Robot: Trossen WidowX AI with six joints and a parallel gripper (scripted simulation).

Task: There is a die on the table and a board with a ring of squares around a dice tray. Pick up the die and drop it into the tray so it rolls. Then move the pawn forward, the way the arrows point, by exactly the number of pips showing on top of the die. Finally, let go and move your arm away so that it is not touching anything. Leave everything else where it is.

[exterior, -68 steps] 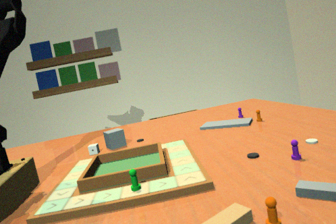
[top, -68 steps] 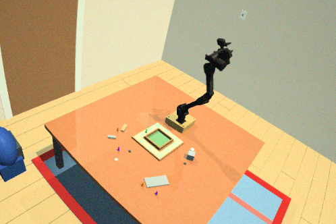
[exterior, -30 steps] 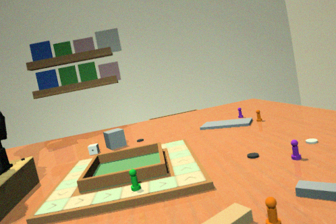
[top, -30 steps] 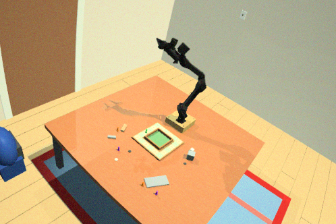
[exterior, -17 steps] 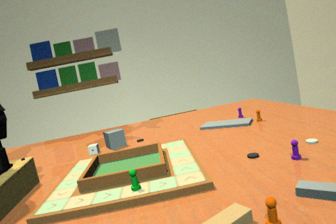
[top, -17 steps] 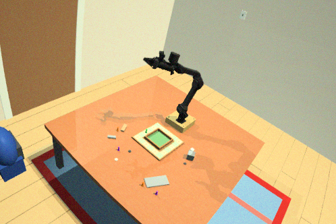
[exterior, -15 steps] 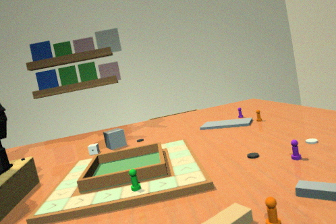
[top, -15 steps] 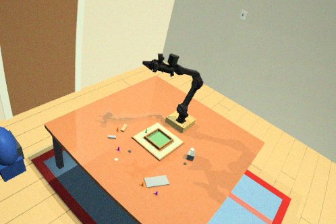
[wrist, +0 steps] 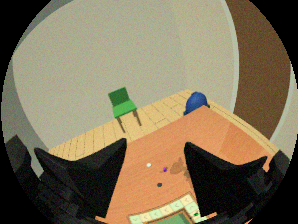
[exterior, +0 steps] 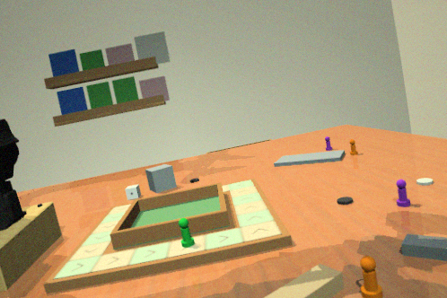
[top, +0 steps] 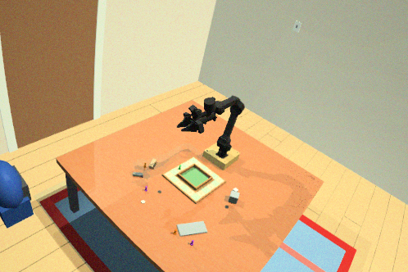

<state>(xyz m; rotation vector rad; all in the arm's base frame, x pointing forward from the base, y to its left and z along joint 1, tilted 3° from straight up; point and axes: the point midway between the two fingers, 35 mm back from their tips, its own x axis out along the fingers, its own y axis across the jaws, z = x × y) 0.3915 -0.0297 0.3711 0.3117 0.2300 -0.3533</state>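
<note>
Orange wood makes the table (top: 266, 179) (exterior: 314, 223) (wrist: 145, 150). Near in the exterior view, a tan block (exterior: 310, 283) is cut off. The green pawn (top: 179, 167) (exterior: 186, 233) stands on the board (top: 197, 197) (exterior: 170, 260) (wrist: 159, 212); the die (top: 235, 189) (exterior: 133, 192) sits left of a grey block (exterior: 162, 179), beyond the tray (top: 195, 176) (exterior: 170, 232). The gripper (top: 180, 129) (wrist: 156, 144) is open, holding nothing. Far shelves (exterior: 103, 73) line a grey wall (exterior: 269, 52).
</note>
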